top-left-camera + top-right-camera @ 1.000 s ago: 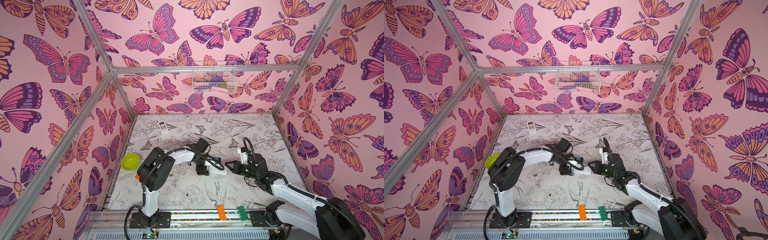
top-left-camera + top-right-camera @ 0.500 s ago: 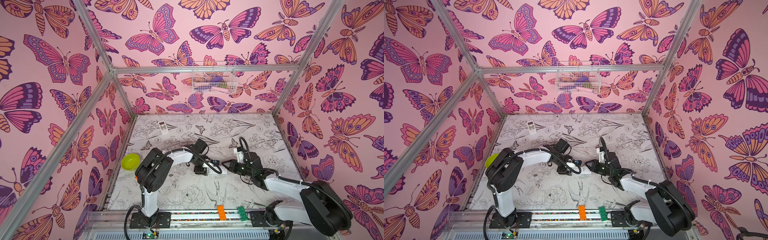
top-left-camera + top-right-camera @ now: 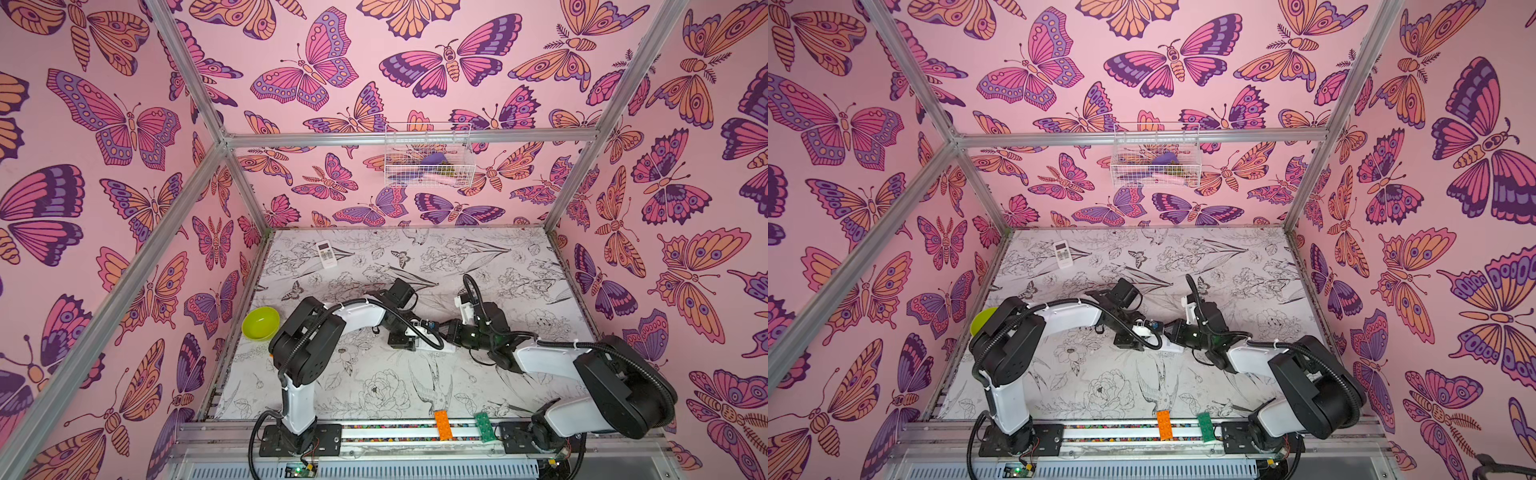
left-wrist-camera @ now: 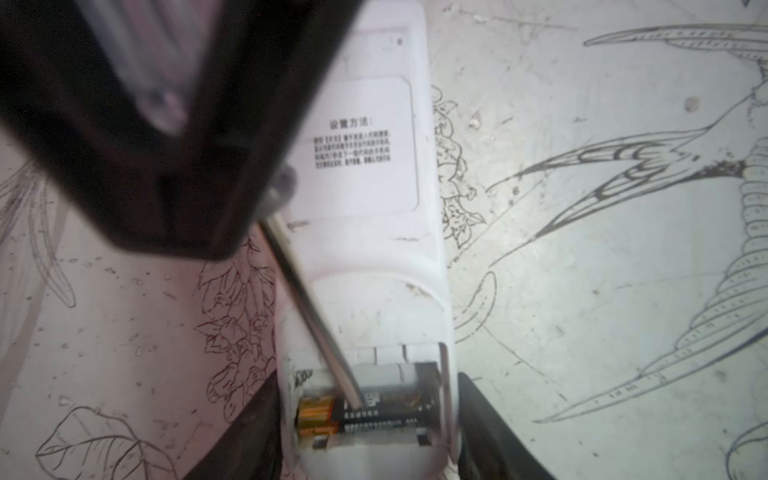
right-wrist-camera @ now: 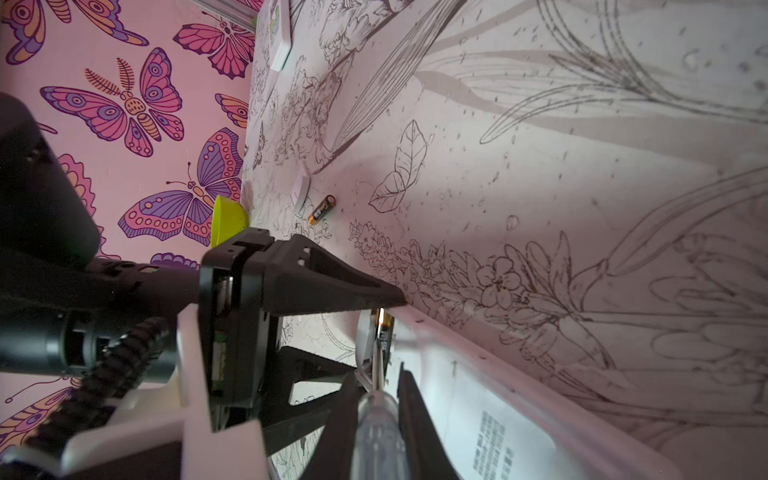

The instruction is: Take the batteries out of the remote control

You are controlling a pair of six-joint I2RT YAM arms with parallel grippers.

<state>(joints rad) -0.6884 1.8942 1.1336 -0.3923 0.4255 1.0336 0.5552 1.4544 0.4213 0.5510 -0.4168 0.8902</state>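
Batteries are in two places: one cell (image 5: 322, 210) lies loose on the table (image 3: 374, 386), apart from the remote control (image 4: 374, 266), and at least one more (image 4: 386, 409) sits in that remote's open compartment, black with gold-orange bands; how many remain inside I cannot tell. At the far left of both top views a green bowl (image 3: 260, 323) stands by the wall; behind it, near the back edge, rests a second white remote (image 3: 326, 254), face up. In the right wrist view the loose cell lies on the bowl's side of the left gripper (image 5: 378, 332), just beside a small flat white piece (image 5: 301, 189). The left gripper straddles the battery end of the remote control; its jaws sit against both long edges, pinching the body. The remote control lies at mid-table, label side up, between the two grippers. To the right, the right gripper (image 5: 374, 388) has its jaws pressed onto the clear handle of a screwdriver (image 5: 374, 432); the thin shaft slants across the remote's back, and its tip rests on the cell in the compartment.
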